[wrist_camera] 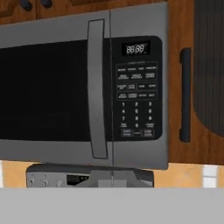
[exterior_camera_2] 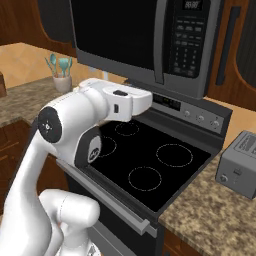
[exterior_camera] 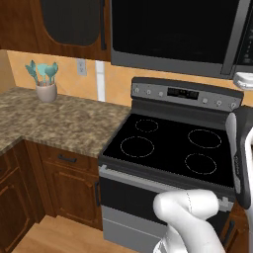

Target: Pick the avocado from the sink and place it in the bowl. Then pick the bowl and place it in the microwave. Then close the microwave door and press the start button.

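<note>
Your jaws are closed with nothing between them. Your hand camera faces the microwave [wrist_camera: 83, 87] square on. Its door [wrist_camera: 52, 89] is shut flush, the grey handle [wrist_camera: 98, 89] standing upright just left of the control strip [wrist_camera: 136, 87], whose display sits above the button rows. The microwave hangs over the stove [exterior_camera: 168, 143], under the wood cabinets [wrist_camera: 197, 78]. The stove's black top shows four ring burners, bare. Your arm [exterior_camera_2: 75, 125] reaches up across the stove front. Left of the stove lies a speckled counter [exterior_camera: 54, 121] with a utensil cup [exterior_camera: 46, 89] against the wall. Right of the stove a grey toaster [exterior_camera_2: 240, 165] sits on the counter.
</note>
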